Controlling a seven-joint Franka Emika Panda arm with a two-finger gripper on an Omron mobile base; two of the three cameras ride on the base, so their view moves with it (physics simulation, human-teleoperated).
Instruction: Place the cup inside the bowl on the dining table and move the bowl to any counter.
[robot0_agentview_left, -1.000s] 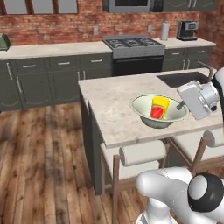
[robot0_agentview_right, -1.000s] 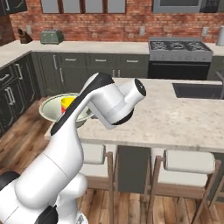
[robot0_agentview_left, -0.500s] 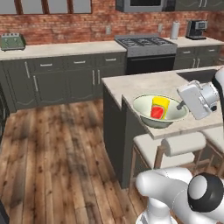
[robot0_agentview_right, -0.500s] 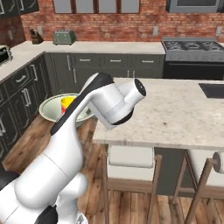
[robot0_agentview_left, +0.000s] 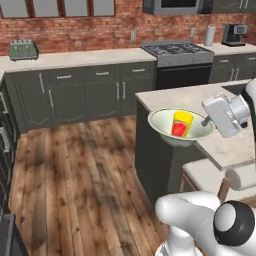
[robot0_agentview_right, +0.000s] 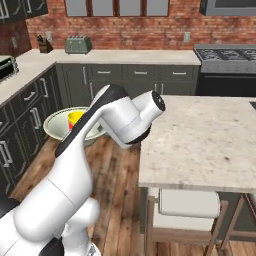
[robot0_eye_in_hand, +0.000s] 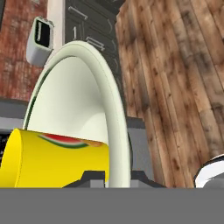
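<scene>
The pale green-white bowl (robot0_agentview_left: 165, 125) hangs in the air just off the left end of the dining table (robot0_agentview_left: 195, 97), over the wooden floor. The yellow cup (robot0_agentview_left: 181, 123) with its red patch lies inside it. My gripper (robot0_agentview_left: 206, 120) is shut on the bowl's right rim. The right base view has the bowl (robot0_agentview_right: 59, 126) and the cup (robot0_agentview_right: 75, 118) partly behind my arm, left of the dining table (robot0_agentview_right: 200, 135). From the hand view, the cream rim of the bowl (robot0_eye_in_hand: 117, 127) runs between my gripper's (robot0_eye_in_hand: 116, 178) tips, with the cup (robot0_eye_in_hand: 57, 159) on its side.
The counter (robot0_agentview_left: 75, 59) runs along the brick wall with a toaster (robot0_agentview_left: 23, 49) on it, and a stove (robot0_agentview_left: 177, 50) to its right. A second counter (robot0_agentview_right: 20, 75) with dark cabinets lines the left wall. A stool (robot0_agentview_right: 187, 207) stands at the table's near side.
The whole picture has shifted, so the base has driven left: island and stove slide right in both views. The bowl with the cup stays in my gripper, now past the table's edge.
</scene>
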